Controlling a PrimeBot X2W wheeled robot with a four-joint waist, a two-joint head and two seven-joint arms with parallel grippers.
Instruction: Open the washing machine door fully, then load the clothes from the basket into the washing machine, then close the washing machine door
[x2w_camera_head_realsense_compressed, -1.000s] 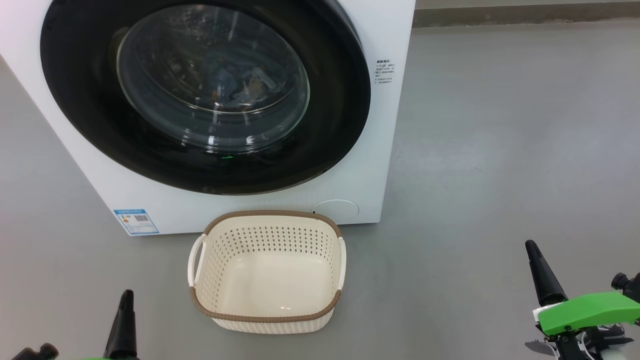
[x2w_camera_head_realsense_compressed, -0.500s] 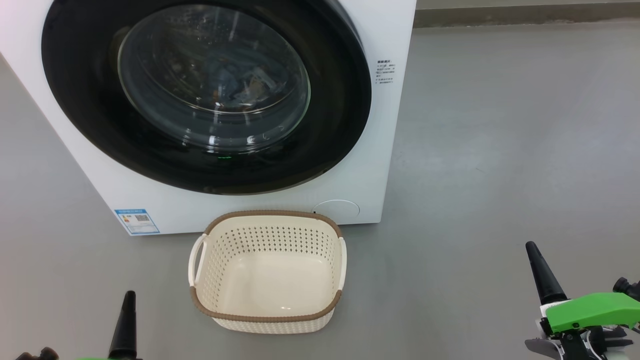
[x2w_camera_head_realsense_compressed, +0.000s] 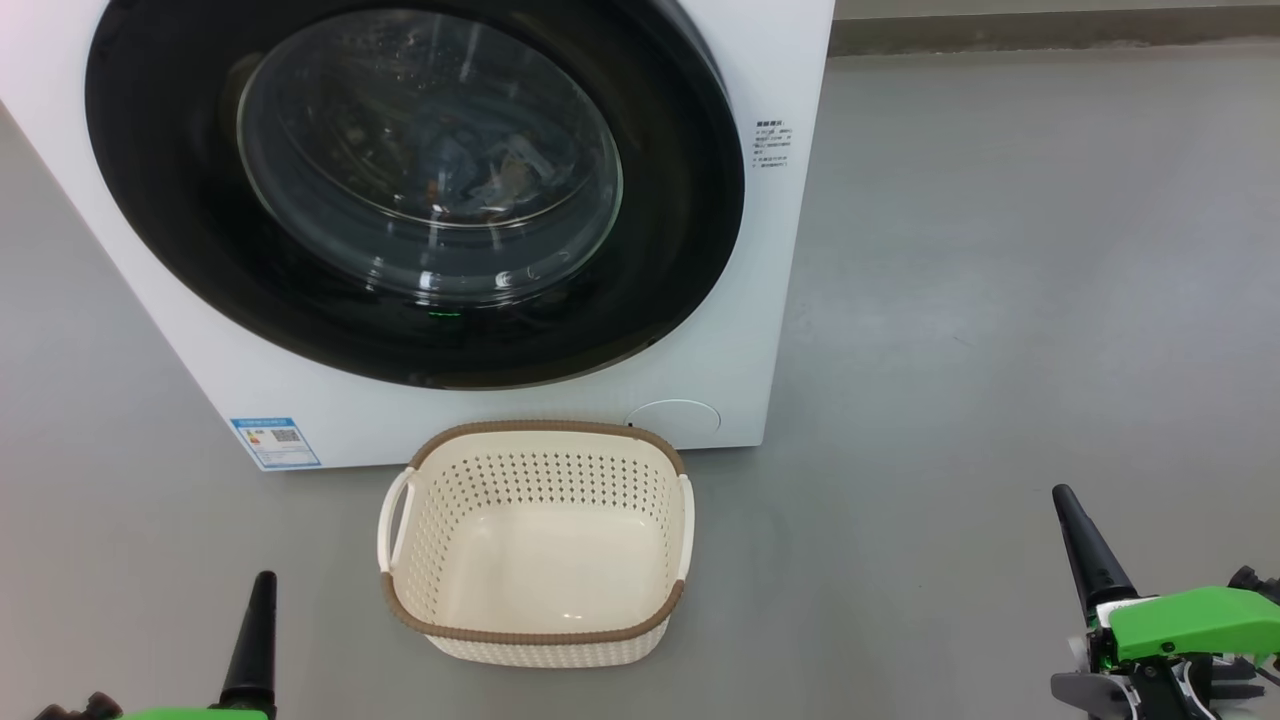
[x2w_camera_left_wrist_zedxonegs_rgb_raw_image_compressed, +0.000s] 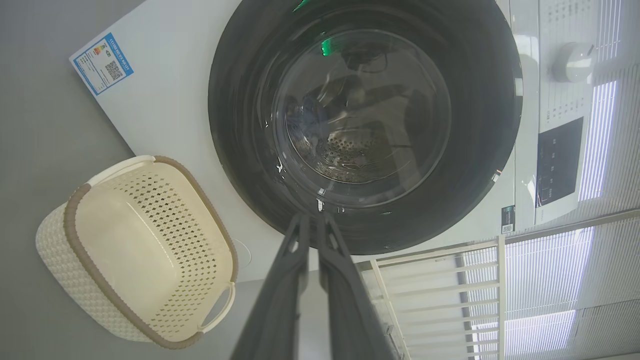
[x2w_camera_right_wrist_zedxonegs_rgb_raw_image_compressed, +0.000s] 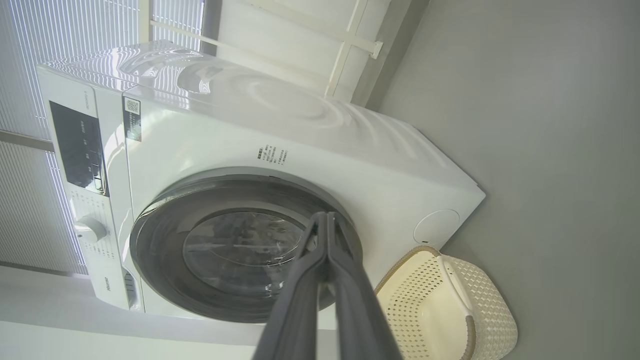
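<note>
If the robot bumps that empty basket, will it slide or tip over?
Probably slide: the basket looks like thin holey plastic with nothing inside, so it is likely light, and the floor looks smooth. It seems wide and low, so tipping is less likely. Its walls may flex if squeezed.

The basket (x2w_camera_head_realsense_compressed: 535, 637) is sitting before the washing machine (x2w_camera_head_realsense_compressed: 765, 260); clothes (x2w_camera_head_realsense_compressed: 480, 165) are lying inside it, behind the door (x2w_camera_head_realsense_compressed: 675, 200).

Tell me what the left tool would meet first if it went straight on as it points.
Probably the washing machine door, on its black ring beside the glass; nothing stands between, though depth is unclear.
</note>
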